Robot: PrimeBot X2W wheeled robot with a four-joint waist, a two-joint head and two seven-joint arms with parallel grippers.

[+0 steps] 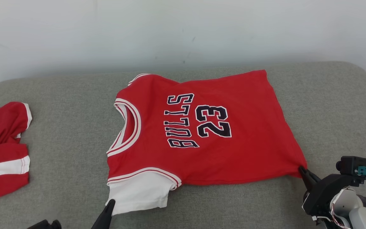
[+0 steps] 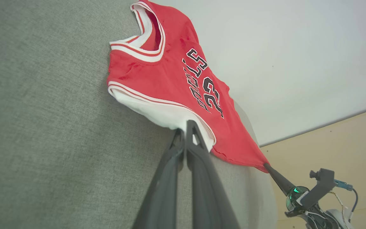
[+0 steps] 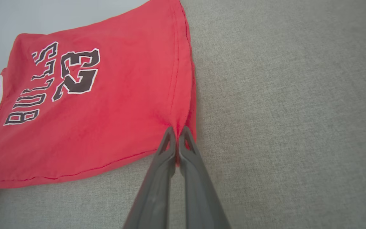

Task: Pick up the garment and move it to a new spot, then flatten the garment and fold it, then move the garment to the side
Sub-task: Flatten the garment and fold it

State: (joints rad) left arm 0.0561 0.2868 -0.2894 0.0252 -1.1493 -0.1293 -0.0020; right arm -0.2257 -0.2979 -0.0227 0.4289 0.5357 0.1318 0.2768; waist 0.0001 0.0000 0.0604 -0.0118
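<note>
Jerseys: one red Bulls jersey [image 1: 202, 133] on the grey cushion [image 1: 59, 133].
Shorts: one red-and-white pair [image 1: 2, 152], far left.
Left gripper [image 1: 110, 203]: pinching the jersey's white sleeve [image 1: 138, 190].
Right gripper [image 1: 301, 169]: pinching the jersey's hem corner.

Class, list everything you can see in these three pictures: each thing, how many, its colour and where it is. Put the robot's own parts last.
jersey: one, red with white trim, a white sleeve and dark "BULLS 23" lettering; spread in the middle of the padded surface.
second garment: one, red with white bands; bunched at the surface's left edge, apart from the jersey.
padded surface: one, grey; under both garments.
wall: one, white; behind the surface.
left claw: one, dark; shut on the edge of the jersey's white sleeve, on the near side.
right claw: one, dark; shut on the jersey's near hem corner, at the right.
</note>
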